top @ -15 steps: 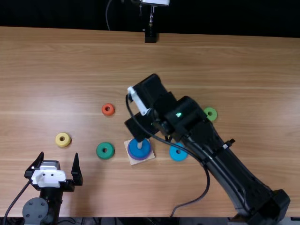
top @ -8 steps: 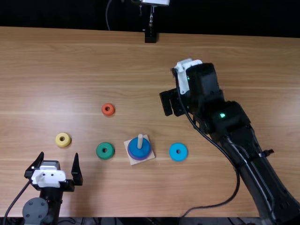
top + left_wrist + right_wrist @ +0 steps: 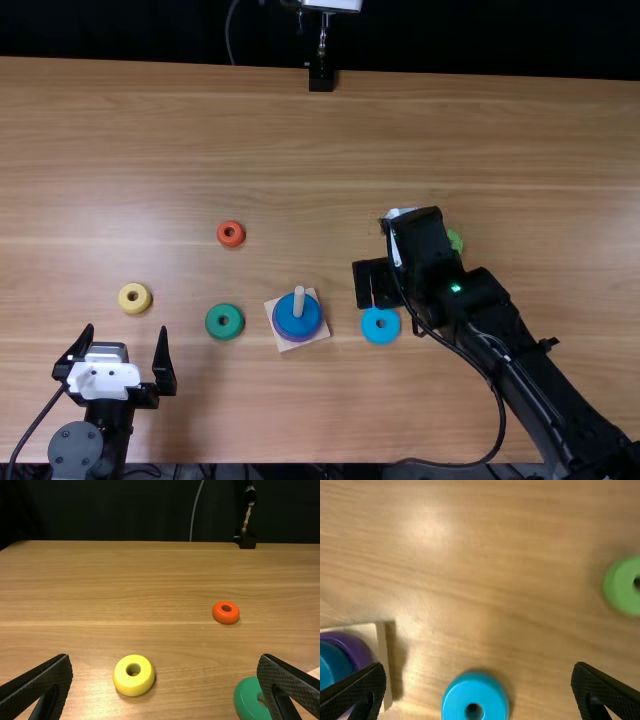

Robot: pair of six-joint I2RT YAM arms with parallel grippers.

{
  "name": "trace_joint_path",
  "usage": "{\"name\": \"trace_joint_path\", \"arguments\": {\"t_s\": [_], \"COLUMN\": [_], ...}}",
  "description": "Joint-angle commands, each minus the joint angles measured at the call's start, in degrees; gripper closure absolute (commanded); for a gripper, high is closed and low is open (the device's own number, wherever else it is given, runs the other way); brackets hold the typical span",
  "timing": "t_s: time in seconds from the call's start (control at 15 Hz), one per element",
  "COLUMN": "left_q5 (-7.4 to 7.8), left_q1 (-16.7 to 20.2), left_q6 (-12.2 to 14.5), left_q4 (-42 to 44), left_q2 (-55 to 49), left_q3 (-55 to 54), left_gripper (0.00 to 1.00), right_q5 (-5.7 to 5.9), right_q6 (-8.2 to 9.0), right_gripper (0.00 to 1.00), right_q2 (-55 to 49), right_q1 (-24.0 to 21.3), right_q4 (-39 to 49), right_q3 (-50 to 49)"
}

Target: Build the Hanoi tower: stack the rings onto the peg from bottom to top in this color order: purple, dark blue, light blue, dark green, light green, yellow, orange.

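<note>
- At the near edge of the counter (image 3: 150,130), toward eight or nine o'clock from the peg (take twelve as the far side), the left gripper (image 3: 125,331) has its jaws spread wide, with nothing held, pointing to twelve.
- Flat on the counter at three o'clock from the peg is the light blue ring (image 3: 380,334), apart from the square base.
- The pale square base (image 3: 285,345) carries the purple ring (image 3: 357,649) underneath and the dark blue ring (image 3: 291,325) on top of it; the peg (image 3: 299,298) pokes up through them.
- Near the base, at nine o'clock, the dark green ring (image 3: 214,322) lies flat.
- Farther out that way, a touch above nine, sits the yellow ring (image 3: 125,299).
- At two o'clock from the peg is the right gripper (image 3: 373,283), its jaws wide and empty (its wrist view makes that plain), partly covering the light blue ring's far rim from above.
- Well out at two o'clock, partly behind the right arm (image 3: 500,320), is the light green ring (image 3: 456,241).
- At eleven o'clock the orange ring (image 3: 222,234) lies flat, alone.
- By the far edge, at twelve, a black bracket (image 3: 321,78) stands.
</note>
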Motion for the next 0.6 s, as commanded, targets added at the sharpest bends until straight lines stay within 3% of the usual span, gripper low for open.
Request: {"name": "trace_joint_path", "arguments": {"t_s": [0.0, 0.53], "left_q5": [-0.26, -0.26], "left_q1": [0.46, 0.46], "left_q6": [0.84, 0.84], "left_q4": [-0.99, -0.99], "left_q2": [-0.67, -0.67], "left_q3": [-2.82, -2.82], "left_gripper": [0.0, 0.0], "right_q5": [0.25, 0.04], "right_q6": [4.08, 3.98], "right_gripper": [0.0, 0.0], "right_q2": [-1.28, -0.04], "right_q1": [0.02, 2.04], "right_q4": [0.0, -0.64], "right_q3": [-1.99, -6.03]}}
